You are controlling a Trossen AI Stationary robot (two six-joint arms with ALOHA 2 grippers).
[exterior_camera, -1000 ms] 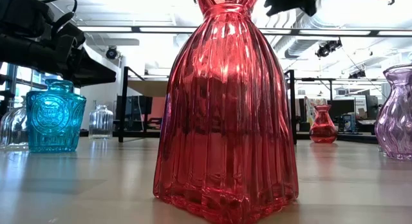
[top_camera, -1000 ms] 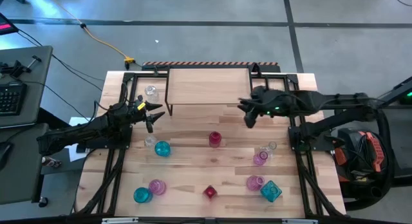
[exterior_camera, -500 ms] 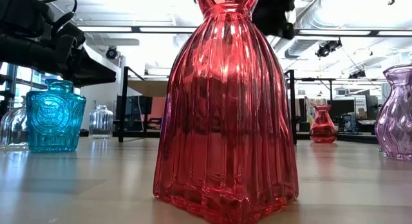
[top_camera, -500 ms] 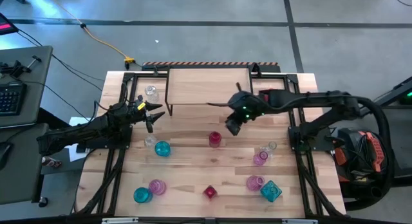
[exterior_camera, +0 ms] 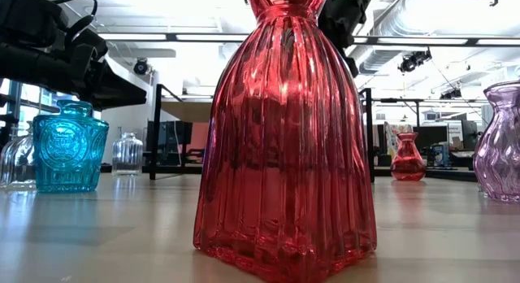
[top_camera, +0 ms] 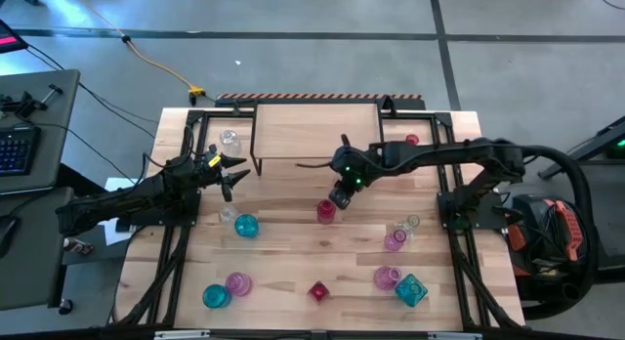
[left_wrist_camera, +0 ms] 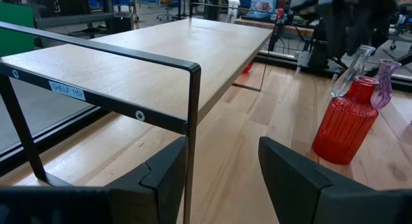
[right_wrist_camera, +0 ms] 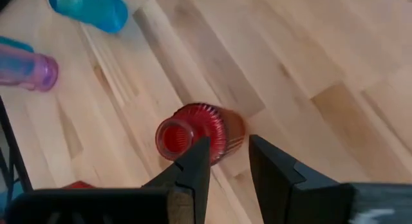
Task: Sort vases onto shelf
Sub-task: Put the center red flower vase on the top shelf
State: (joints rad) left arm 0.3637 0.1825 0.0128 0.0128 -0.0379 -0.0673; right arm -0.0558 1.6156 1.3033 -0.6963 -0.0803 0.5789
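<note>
My right claw (top_camera: 336,196) spread, hanging just over red vase (top_camera: 325,211) mid desk (top_camera: 293,252), near empty shelf (top_camera: 314,131). Reaching step. Next: drop lower, pinch neck, lift. Left claw (top_camera: 232,176) spread, waiting.

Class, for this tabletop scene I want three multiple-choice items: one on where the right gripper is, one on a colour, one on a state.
1. Where is the right gripper?
A. Over the red vase at mid-table
B. On the shelf
C. At the table's near edge

2. What colour is the vase under it?
A. Teal
B. Red
C. Clear

3. How do the left gripper's jaws stand?
A. Shut on a vase
B. Open, empty
C. Shut, empty

Answers: 1 A, the high view puts it just above that vase. 2 B, the right wrist view shows a red mouth. 3 B, the left wrist view shows a gap with only the shelf ahead.
</note>
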